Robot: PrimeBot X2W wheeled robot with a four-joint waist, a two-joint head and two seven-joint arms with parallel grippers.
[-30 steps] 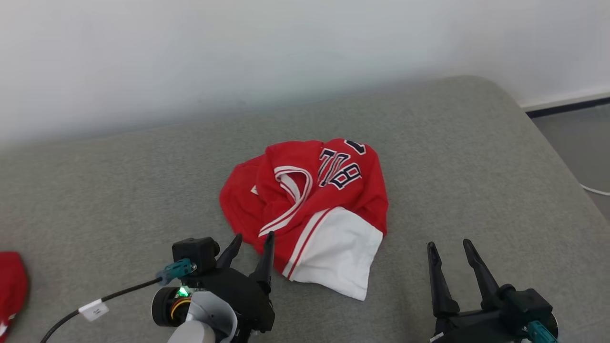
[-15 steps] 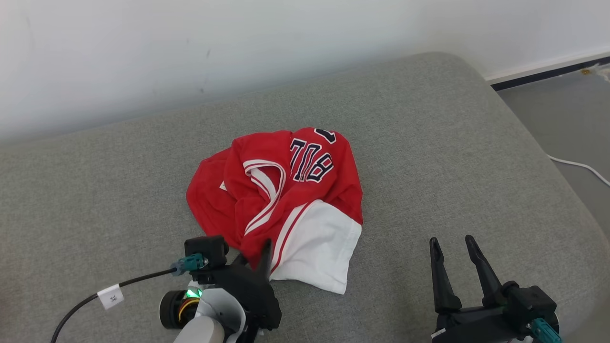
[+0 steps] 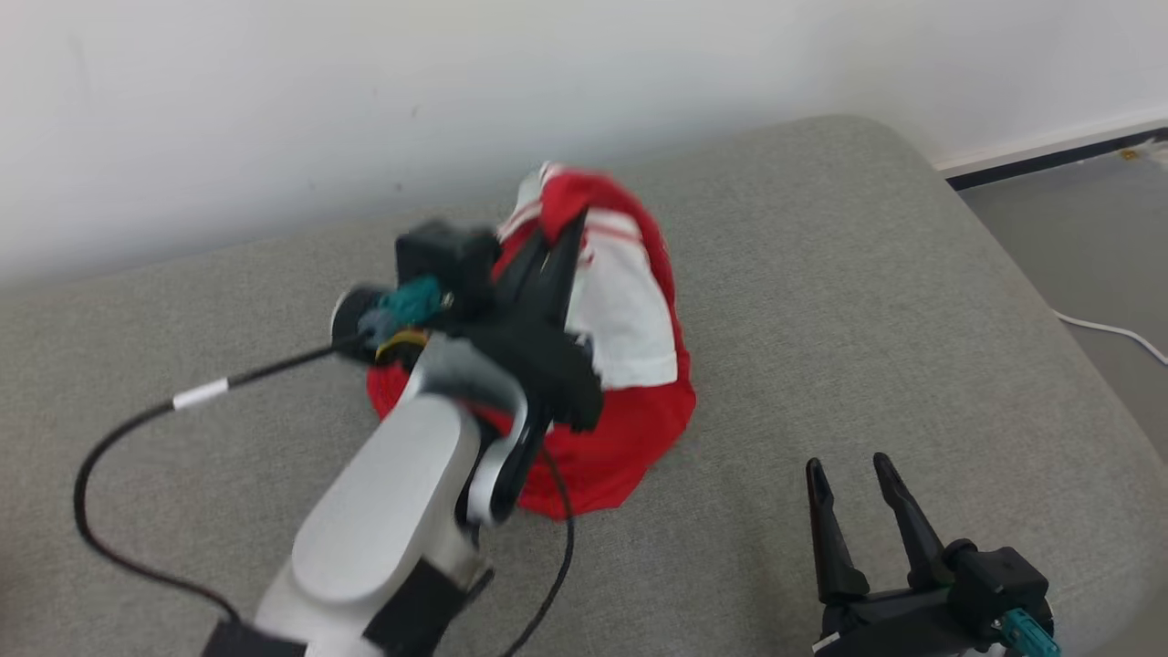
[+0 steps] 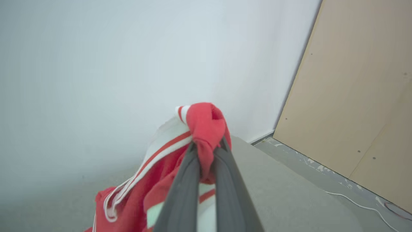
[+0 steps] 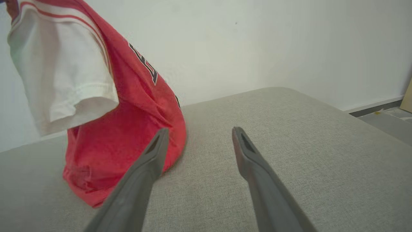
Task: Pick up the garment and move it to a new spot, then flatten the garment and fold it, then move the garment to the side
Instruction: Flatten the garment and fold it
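Between the 2 pressed-together fingers of the left gripper (image 3: 573, 228) a bunched fold of the red and white garment (image 3: 639, 429) is pinched, with a small red tuft poking out just beyond the fingertips. Below that pinch the rest of the garment is seen hanging in loose folds, a white sleeve (image 3: 630, 319) draped just beside the fingers and the lowest red edge touching the grey cushion (image 3: 867, 274) underneath. The right gripper (image 3: 844, 467) is held low over the cushion with its 2 fingers spread and nothing between them; the hanging cloth lies off to its left, near but apart. The garment is judged light, soft and wholly limp: no shape will be kept by it, and it will swing and drag wherever it is carried. A pinch on 1 crumpled bunch is judged enough for moving it, though thin cloth could be pulled free if snagged. For flattening, hold is better taken at 2 separated points on an edge, such as the shoulders or hem corners, so that the cloth can be drawn taut.
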